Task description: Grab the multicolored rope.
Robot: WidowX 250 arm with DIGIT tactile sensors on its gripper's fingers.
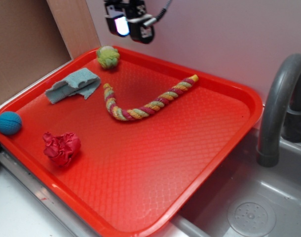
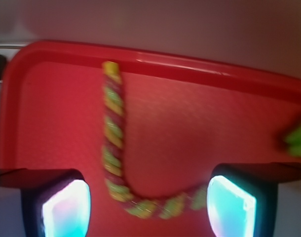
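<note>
Gripper hangs at the upper left of the exterior frame, above the far edge of the red tray, its jaws spread apart and nothing between them. Wrist view confirms it — the two fingers sit at the lower corners of the frame with a wide gap, glowing pale blue on their inner faces.

Multicolored rope lies flat on the tray, upper centre of the exterior frame, bent in a hook: a short leg at left, a longer leg running up to the right toward the tray's far rim. It is apart from the gripper. In the wrist view the rope runs down the centre-left and curls across the bottom between the fingers; that view is blurred.

Other items on the tray:
- yellow-green rope ball, upper left, just below the gripper
- grey-blue cloth, left of the rope
- blue ball, far left edge
- red cloth wad, lower left

Grey faucet stands at right — beside the tray.
</note>
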